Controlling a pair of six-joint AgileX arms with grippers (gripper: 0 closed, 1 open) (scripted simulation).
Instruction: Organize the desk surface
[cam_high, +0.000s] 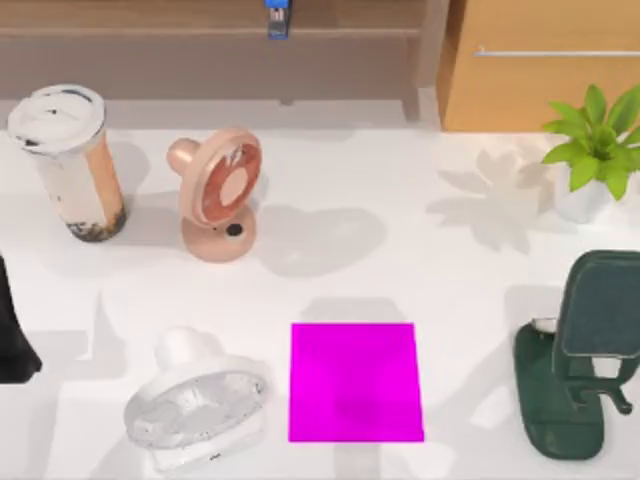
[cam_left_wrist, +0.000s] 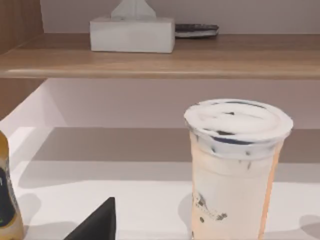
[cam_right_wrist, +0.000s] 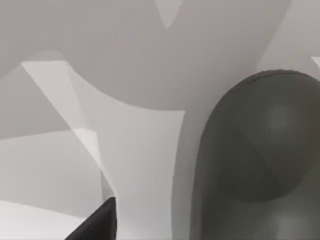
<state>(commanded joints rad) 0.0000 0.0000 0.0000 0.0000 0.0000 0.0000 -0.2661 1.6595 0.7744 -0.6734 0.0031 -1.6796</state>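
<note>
The desk surface (cam_high: 330, 270) is a broad white tabletop. On it stand a milk-tea cup (cam_high: 68, 165) at the back left, a pink fan (cam_high: 220, 195) beside it, a white fan (cam_high: 195, 405) lying at the front left, and a dark green phone stand (cam_high: 580, 365) at the right. My left gripper (cam_high: 15, 340) sits at the left edge, low and facing the cup (cam_left_wrist: 235, 170). A dark tip of my right gripper (cam_right_wrist: 100, 222) shows close beside the green stand (cam_right_wrist: 255, 160).
A magenta square mat (cam_high: 355, 382) lies front centre. A potted plant (cam_high: 595, 150) stands back right. Behind run a wooden shelf (cam_high: 200, 40) with a blue item (cam_high: 277, 18), a tissue box (cam_left_wrist: 132, 34), and a cabinet (cam_high: 545, 60). A yellow bottle (cam_left_wrist: 6, 195) stands near the left gripper.
</note>
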